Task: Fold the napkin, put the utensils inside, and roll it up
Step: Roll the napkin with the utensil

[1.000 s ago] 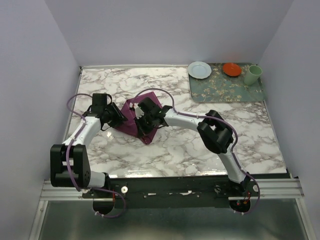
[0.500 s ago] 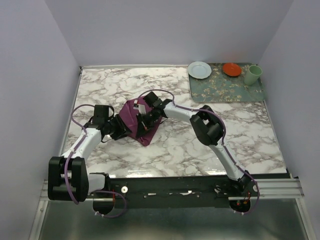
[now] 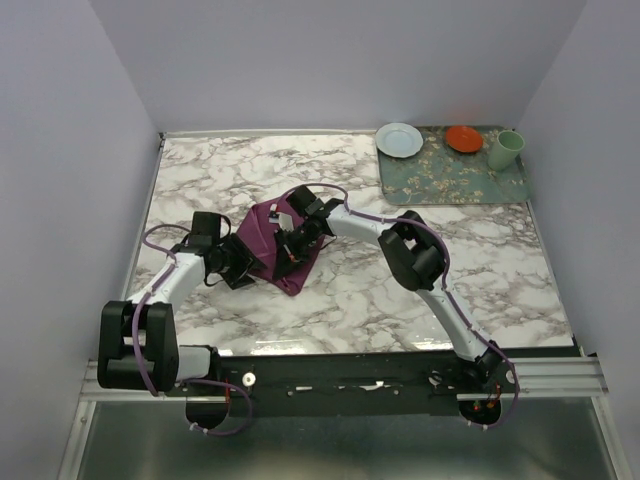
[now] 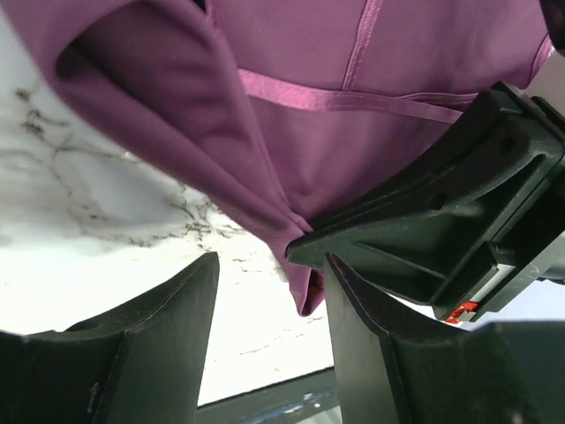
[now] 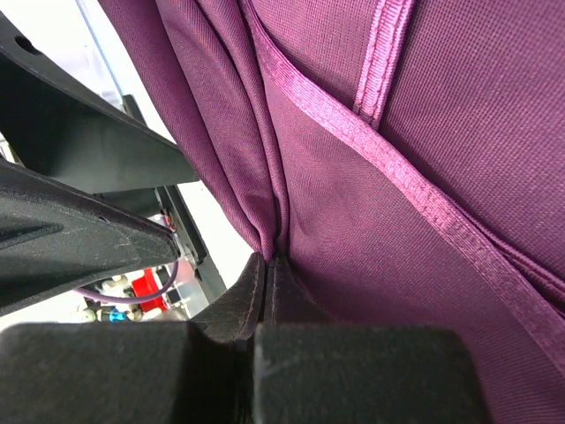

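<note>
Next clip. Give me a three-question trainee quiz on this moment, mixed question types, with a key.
1. True or false: the right gripper is shut on a fold of the napkin.
2. Fill in: the jaws of the left gripper stand ___ (open or shut).
3. What stands on the floral mat? A. a knife B. a green cup C. a bottle
Key: 1 true; 2 open; 3 B.

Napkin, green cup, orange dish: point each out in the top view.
napkin (image 3: 258, 232): top external view, bare upper-left panel.
green cup (image 3: 506, 150): top external view, side wall.
orange dish (image 3: 463, 138): top external view, centre.
</note>
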You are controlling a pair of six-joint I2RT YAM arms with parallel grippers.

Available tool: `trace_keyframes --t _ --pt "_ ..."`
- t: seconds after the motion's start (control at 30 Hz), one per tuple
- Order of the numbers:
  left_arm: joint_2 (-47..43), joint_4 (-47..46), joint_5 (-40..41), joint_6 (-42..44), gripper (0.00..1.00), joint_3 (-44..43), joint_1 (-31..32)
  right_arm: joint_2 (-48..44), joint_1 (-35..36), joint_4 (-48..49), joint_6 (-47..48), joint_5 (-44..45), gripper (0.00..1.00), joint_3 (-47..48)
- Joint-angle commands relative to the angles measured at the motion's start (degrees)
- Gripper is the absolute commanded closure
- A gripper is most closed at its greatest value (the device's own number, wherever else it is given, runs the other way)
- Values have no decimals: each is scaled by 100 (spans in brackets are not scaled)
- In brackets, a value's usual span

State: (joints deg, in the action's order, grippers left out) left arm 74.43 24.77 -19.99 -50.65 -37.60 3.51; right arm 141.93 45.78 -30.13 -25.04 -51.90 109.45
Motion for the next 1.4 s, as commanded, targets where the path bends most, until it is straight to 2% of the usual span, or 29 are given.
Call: trace_keyframes --t 0.0,0.13,0.27,0.6,0.7,0.73,0.77,0.87,0.93,0.97,1.03,1.07,1.2,1.37 --pt "-87 230 109 -358 39 -72 10 257 28 -292 -1 329 99 -20" --pt "193 98 57 -524 40 -159 1 213 27 -283 25 400 99 -46" --pt "440 18 91 -656 51 -247 1 169 28 -283 87 541 99 -73" --pt "677 -201 259 -578 64 -317 -8 116 36 -283 236 532 99 -125" --pt "836 -227 250 -490 62 -388 1 98 36 -300 289 541 99 -134" --pt "862 -219 267 -472 59 -397 1 81 36 -309 298 541 99 -143" --pt "862 -193 328 -472 52 -414 1 81 28 -301 298 541 99 -143" --pt "853 -140 443 -472 51 -414 -8 81 28 -309 333 523 100 -152" --pt "871 -157 469 -489 57 -423 -8 54 45 -309 350 558 99 -161" --pt "871 -175 470 -489 71 -432 -8 54 36 -309 368 567 100 -161" --pt "871 -236 435 -507 85 -432 -26 54 36 -335 394 602 99 -161" --pt "880 -254 408 -516 100 -432 -52 63 36 -353 420 619 99 -143" --pt "1011 -175 382 -481 100 -520 -78 89 36 -581 675 698 99 -12" --pt "1038 -175 311 -542 100 -502 -210 10 45 -862 965 901 89 172"
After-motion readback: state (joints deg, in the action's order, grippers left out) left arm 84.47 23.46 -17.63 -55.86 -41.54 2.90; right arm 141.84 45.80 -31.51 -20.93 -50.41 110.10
